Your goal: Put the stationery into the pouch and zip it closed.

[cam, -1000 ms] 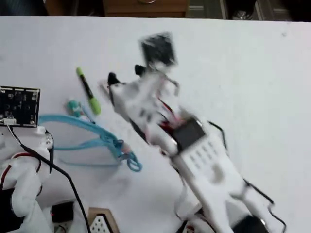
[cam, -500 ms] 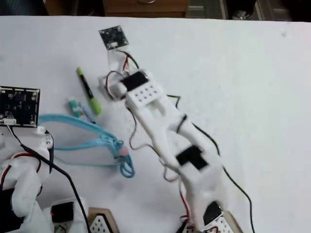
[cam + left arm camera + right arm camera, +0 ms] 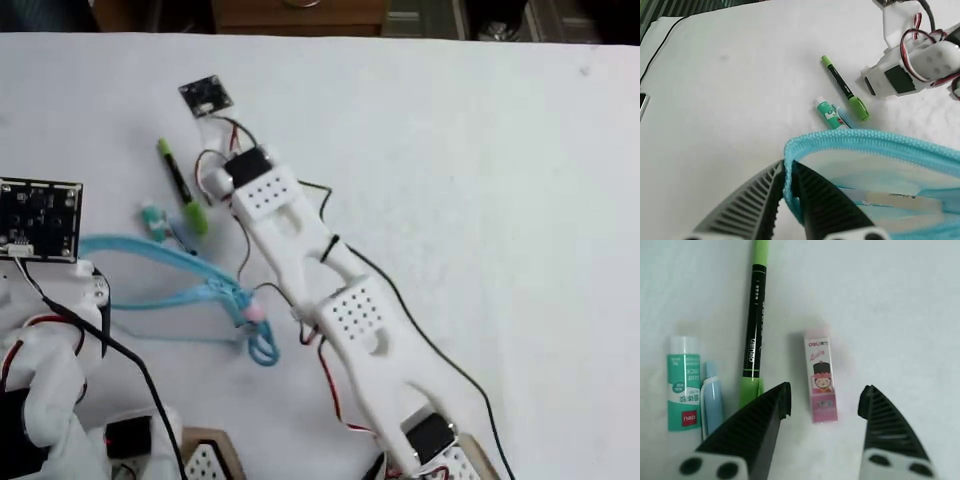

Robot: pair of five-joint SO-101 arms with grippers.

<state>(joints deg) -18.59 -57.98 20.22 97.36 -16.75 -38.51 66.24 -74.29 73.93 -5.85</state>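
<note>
White worktop (image 3: 500,150) carries a green marker (image 3: 754,335); just beside it a pink eraser (image 3: 821,380) lies between the wide-open, empty right fingers (image 3: 767,420). Left fingers (image 3: 765,195) pinch the pouch (image 3: 865,142) rim, near the marker, apparently unzipped.

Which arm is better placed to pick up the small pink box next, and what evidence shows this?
Right. The right hand is open over the small pink box, with a finger on either side. The left hand is shut on the pouch rim, holding it open.
</note>
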